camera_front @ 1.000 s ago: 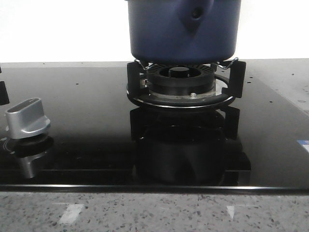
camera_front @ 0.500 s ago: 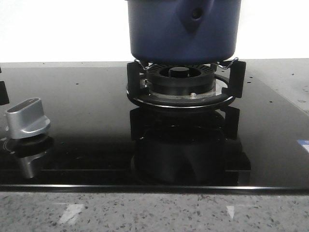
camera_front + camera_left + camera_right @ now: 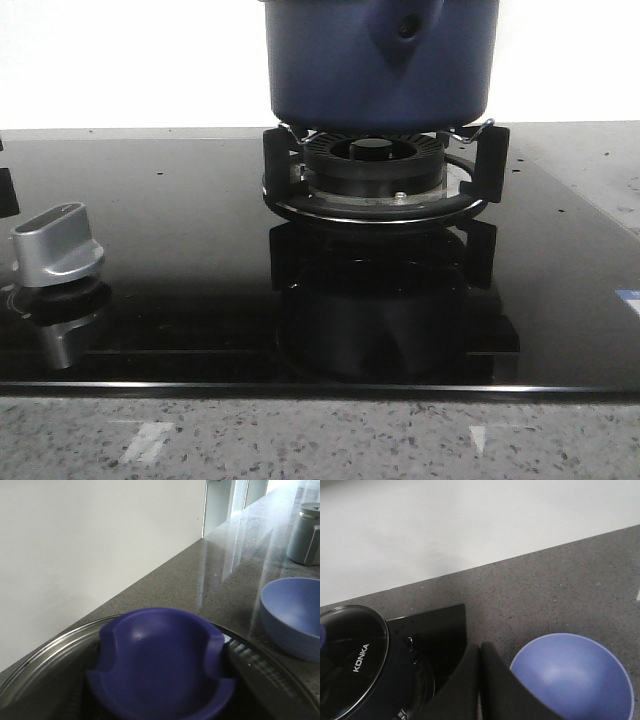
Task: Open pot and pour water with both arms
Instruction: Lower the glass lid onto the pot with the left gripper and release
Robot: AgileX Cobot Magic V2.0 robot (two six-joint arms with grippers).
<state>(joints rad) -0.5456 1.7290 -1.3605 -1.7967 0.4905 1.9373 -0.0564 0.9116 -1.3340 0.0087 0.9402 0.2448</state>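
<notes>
The dark blue pot [image 3: 380, 60] stands on the black ring burner [image 3: 375, 175]; its top is cut off in the front view. In the left wrist view its glass lid [image 3: 45, 665] with a metal rim fills the lower part, with the blue lid knob [image 3: 160, 650] very close. My left gripper [image 3: 160, 670] has dark fingers [image 3: 235, 657] pressed against both sides of the knob. In the right wrist view the pot [image 3: 355, 665] with the lid marked KONKA is beside my right gripper [image 3: 481, 652], which is shut and empty above the counter. Neither gripper shows in the front view.
A light blue bowl [image 3: 572, 677] sits on the grey counter right of the hob, also in the left wrist view [image 3: 292, 615]. A grey canister [image 3: 305, 532] stands farther along. A silver stove knob [image 3: 55, 245] is on the black glass hob [image 3: 180, 200]. A white wall is behind.
</notes>
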